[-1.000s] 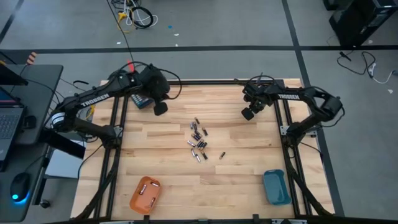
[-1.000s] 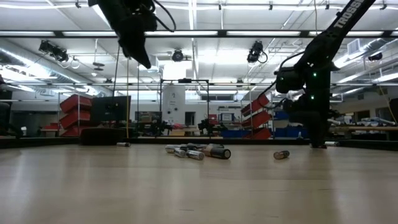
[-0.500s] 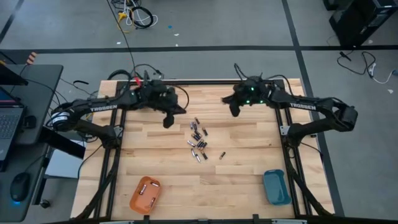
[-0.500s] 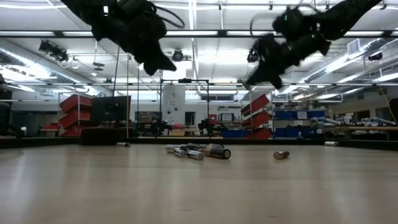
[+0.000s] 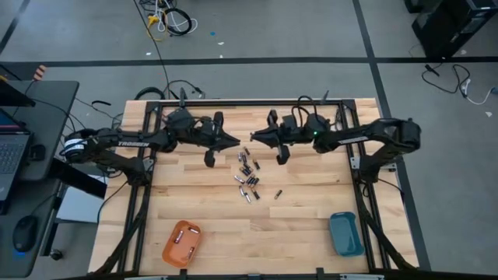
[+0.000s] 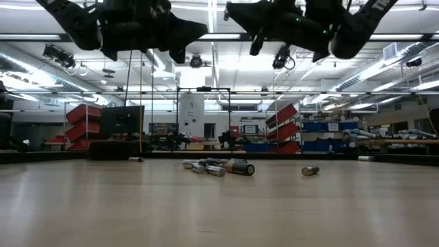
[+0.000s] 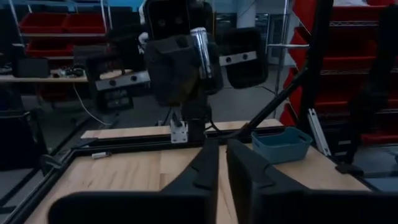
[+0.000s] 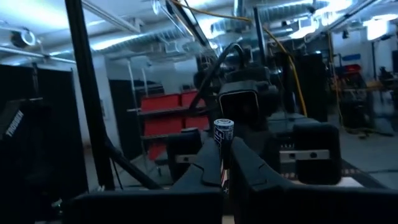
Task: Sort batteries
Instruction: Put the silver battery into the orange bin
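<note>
Several small dark and silvery batteries point(image 5: 247, 174) lie in a loose pile mid-table, also in the low view point(image 6: 218, 167); one battery point(image 5: 277, 194) lies apart toward the right. My left gripper point(image 5: 236, 142) and right gripper point(image 5: 253, 137) point level at each other, high over the pile's far side. In its wrist view the left gripper point(image 7: 222, 155) is slightly open with nothing between its fingers. The right gripper point(image 8: 224, 163) is shut on a single battery point(image 8: 223, 132). An orange tray point(image 5: 182, 243) at the near left has a few batteries lying in it. A blue tray point(image 5: 346, 233) sits near right. My right gripper pinches one battery between its two fingers, which lie level and point toward the table's left. The battery stands roughly upright across the fingers, its pale upper end point(image 8: 223, 124) sticking out above them. It shows in the left wrist view as a silvery cylinder point(image 7: 201, 50), lifted clear of the table.
Black frame rails run along the table's left, right and far edges point(image 5: 257, 101). Bare wood lies between the pile and the two trays at the near edge. A desk with a laptop point(image 5: 12, 152) stands left of the table.
Both arms swung from the far corners in over the table's middle, the left gripper moving right and the right gripper moving left. Both tipped from pointing down to level and now face each other. The pile has not moved.
</note>
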### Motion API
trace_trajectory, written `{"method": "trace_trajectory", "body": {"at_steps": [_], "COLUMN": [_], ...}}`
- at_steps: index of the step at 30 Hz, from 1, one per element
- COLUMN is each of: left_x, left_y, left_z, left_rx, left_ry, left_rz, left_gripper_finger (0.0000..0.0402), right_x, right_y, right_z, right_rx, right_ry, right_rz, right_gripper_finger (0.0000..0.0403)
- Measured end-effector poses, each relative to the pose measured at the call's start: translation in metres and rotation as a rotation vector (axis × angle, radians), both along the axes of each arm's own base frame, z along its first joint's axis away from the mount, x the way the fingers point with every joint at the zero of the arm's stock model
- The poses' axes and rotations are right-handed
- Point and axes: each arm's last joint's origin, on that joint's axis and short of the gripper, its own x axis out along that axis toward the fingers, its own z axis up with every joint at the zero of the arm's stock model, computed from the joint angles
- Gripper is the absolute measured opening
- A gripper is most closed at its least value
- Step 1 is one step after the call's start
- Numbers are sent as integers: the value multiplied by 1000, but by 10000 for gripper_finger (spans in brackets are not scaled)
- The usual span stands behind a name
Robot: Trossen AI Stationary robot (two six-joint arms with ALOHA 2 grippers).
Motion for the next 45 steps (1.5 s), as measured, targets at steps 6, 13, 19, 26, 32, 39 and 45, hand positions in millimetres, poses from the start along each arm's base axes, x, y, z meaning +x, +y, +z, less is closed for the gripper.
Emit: {"method": "trace_trajectory", "body": {"at_steps": [6,13,19,26,32,39,45], "left_x": [1,1,1,1,1,1,1], "left_y": [-3,-3,-6,-7,-6,-6,-5], "left_z": [-2,-1,-1,-2,-3,-5,-5], "left_rx": [15,20,21,-1,-8,-12,5], "left_ry": [6,-8,-5,3,10,34,34], "left_rz": [72,78,4,-36,-17,-11,-5], "left_gripper_finger": [101,141,143,143,143,143,142], "right_x": [26,50,53,54,53,54,54], "right_y": [-1,-5,-11,-12,-15,-15,-15], "right_z": [-2,-3,-9,-14,-17,-19,-19], "right_rx": [-4,1,6,-25,-48,-74,-98], "right_ry": [-37,-34,9,51,78,100,97], "right_rz": [45,112,102,99,111,102,85], "right_gripper_finger": [0,0,0,0,0,0,0]}}
